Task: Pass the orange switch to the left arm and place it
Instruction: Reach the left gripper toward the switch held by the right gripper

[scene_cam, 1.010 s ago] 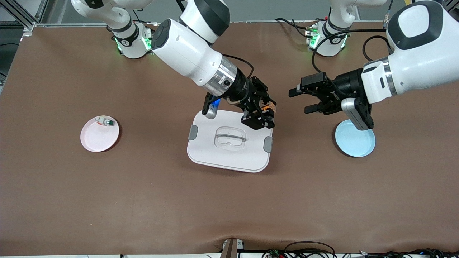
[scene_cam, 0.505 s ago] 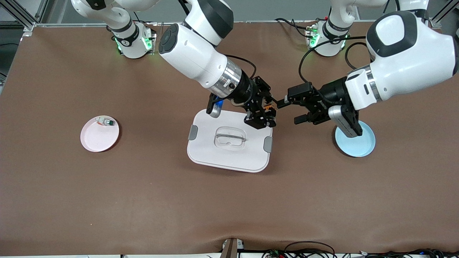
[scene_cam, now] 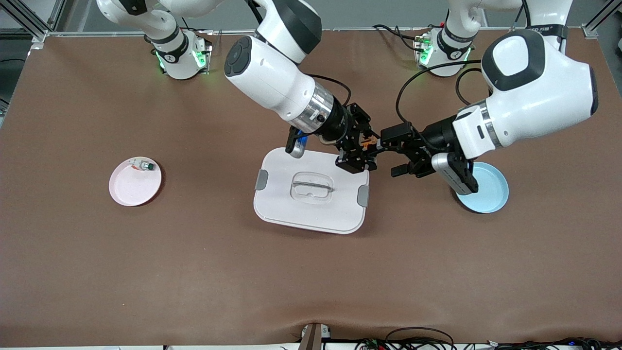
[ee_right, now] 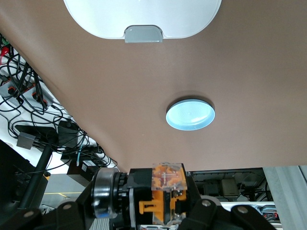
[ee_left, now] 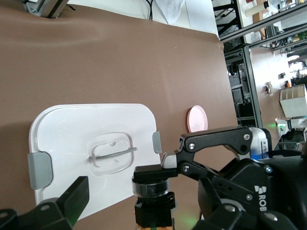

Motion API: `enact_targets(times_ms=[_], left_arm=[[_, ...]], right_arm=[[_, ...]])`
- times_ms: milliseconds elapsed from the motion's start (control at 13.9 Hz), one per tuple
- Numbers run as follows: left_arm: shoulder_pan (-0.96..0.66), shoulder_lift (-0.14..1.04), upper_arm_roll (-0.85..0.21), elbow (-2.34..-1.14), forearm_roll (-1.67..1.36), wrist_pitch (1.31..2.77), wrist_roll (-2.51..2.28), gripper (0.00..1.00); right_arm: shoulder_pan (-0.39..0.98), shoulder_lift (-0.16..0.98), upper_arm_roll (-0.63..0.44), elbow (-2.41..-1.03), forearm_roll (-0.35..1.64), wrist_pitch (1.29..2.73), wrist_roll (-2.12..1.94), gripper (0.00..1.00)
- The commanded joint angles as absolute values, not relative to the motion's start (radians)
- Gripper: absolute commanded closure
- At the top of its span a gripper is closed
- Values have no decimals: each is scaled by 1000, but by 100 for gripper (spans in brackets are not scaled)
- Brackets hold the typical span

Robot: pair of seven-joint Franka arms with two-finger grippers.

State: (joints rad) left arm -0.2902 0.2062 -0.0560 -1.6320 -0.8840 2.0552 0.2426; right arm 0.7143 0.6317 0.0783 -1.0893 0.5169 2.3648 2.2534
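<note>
The left arm has swung in from over the blue plate (scene_cam: 482,187), and its left tool (scene_cam: 384,156) is now right up against the right tool (scene_cam: 363,151), where a second ago there was a wide gap between them. The right arm has only sunk and shifted a little. The pink plate (scene_cam: 135,184), with the small green-capped switch (scene_cam: 144,166) on it, has not moved, and the white box (scene_cam: 311,190) sits where it was. The orange switch (scene_cam: 369,141) is up in the air, over the corner of the box that lies toward the left arm's end of the bench. The right tool is closed on it, and the right wrist view shows it pinched between the fingers (ee_right: 165,194). The left tool is spread wide, with one finger on each side of the switch, and it is not squeezing yet. The left wrist view shows one of those fingers (ee_left: 72,201) beside the black body of the switch. Things could go wrong here. The switch is tiny, so if the right tool lets go before the left tool has squeezed shut, it could drop onto the box lid or the bench. The two tools are so close that they could bump and knock it loose. A crooked grab could make it slip.
</note>
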Motion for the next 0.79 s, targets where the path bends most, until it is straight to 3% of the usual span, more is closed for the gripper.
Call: enact_targets(times_ms=[0,721], left_arm=[[-291,216,-58,-1629,-902,2068,313,0],[-298,216,-58,-1649,-902,2056,319,0]], right_arm=[[721,652,72,-1046,531,2359,2278,100],[721,650,67,-1045,529,2361,2292,100]])
